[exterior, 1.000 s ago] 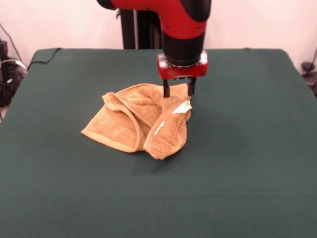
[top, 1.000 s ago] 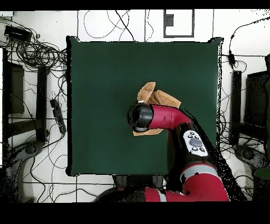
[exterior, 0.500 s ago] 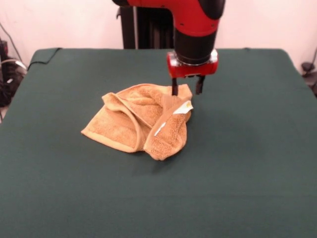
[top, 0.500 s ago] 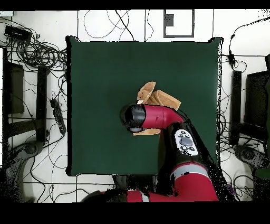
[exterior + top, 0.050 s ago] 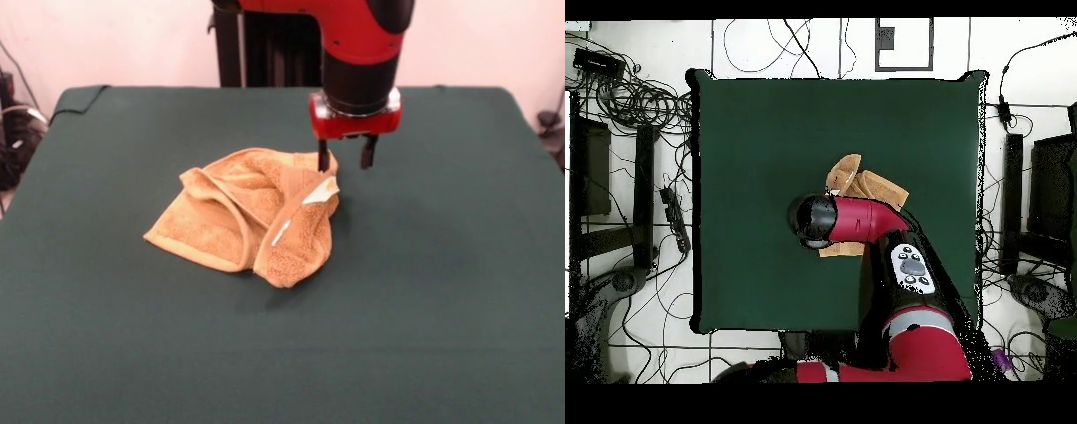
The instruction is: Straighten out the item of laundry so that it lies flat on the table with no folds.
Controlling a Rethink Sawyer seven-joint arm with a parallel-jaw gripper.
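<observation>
Clearly spread, end effector (image 5: 345,161) hangs beside crumpled towel's (image 5: 243,215) unreadable white label (image 5: 321,189).

Red arm (image 5: 353,26), black wrist (red collar), dark claw (image 5: 346,159)

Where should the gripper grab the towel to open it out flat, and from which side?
Probably the folded-over flap with the white label, at the towel's edge next to the open gripper. Come straight down from above. That flap lies on top of the heap, so lifting it outward over bare table should undo the top fold.
</observation>
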